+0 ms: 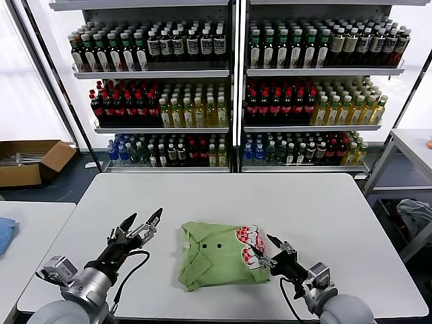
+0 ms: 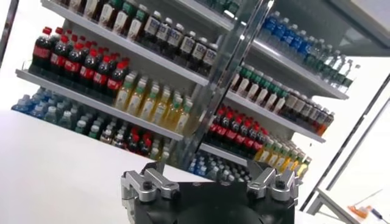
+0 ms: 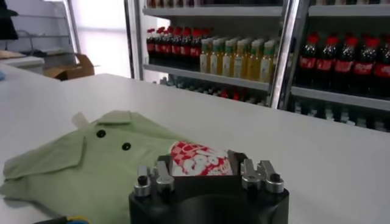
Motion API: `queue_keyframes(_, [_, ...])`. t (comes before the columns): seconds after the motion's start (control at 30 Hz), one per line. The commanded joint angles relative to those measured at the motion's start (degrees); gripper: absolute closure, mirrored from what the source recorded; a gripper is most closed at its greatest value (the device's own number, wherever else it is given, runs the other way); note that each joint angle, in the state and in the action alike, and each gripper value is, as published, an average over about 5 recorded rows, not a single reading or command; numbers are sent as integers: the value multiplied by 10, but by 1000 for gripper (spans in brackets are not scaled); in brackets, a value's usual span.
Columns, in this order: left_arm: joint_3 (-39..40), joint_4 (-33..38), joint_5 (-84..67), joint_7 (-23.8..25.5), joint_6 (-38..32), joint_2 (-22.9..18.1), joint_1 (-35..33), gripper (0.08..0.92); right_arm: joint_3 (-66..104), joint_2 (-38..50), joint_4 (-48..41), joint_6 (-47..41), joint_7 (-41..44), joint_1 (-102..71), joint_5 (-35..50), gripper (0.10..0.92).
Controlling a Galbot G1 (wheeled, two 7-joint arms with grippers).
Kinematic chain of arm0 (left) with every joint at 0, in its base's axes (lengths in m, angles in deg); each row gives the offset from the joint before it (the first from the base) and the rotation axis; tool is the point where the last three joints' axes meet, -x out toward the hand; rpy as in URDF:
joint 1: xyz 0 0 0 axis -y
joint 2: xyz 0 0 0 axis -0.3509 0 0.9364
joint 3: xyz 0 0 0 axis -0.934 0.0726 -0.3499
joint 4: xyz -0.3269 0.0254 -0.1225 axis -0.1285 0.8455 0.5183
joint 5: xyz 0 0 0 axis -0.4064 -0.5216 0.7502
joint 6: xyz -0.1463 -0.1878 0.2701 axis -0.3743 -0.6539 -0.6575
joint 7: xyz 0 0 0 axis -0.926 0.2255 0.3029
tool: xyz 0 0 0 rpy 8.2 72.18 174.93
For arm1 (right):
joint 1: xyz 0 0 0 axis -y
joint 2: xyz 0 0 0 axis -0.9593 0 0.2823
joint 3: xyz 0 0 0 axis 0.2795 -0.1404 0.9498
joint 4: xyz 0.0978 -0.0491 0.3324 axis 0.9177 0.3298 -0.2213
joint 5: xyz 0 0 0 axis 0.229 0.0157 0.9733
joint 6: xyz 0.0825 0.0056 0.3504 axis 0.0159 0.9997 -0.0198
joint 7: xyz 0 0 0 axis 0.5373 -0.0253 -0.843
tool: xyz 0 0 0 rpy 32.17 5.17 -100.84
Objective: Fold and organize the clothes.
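Head view shows the green polo shirt (image 1: 219, 255) lying on the white counter (image 1: 317, 209), near the front edge and about midway across, already gathered into a compact, roughly square bundle. So the folding looks well along, I'd say, with tidying or one last fold left to do. The collar and dark buttons face the robot's left, and the red-and-white checkered print (image 1: 250, 243) sits at the right edge; the bundle's slightly longer axis seems to run from left to right, though it is close to square. The left hand (image 1: 140, 225) hovers above the counter just left of the shirt, fingers spread wide, holding nothing. The right hand (image 1: 272, 248) is low at the shirt's right edge, right by the print, fingers parted a little; whether it touches the fabric I cannot tell. Next move, in my judgement, calls for pinching that right edge cleanly without dragging the layers apart.
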Motion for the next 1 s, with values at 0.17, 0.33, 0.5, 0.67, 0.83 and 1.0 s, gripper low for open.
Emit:
queue_keyframes(0.17, [-4,2,1,7,-8,-4,-17,177,-109,-142,-128,0,-45,95,-9,253])
queue_keyframes(0.33, [-20,-2,-1,14,-10,-6,-25,177,-114,-127,-143,-45,-47,88,-9,205])
queue_keyframes(0.5, [-16,-5,-1,16,-11,-6,-19,177,-110,-119,-90,-62,-55,79,-9,203])
queue_keyframes(0.67, [-1,-4,1,14,-10,-3,-7,177,-114,-125,-31,-42,-83,108,-7,203])
queue_keyframes(0.83, [7,-7,6,15,-11,-1,-5,177,-154,-155,-71,-35,-89,145,-28,203])
queue_keyframes(1.0, [3,-9,9,16,-11,-1,-10,177,-198,-192,-165,-54,-71,162,-73,203])
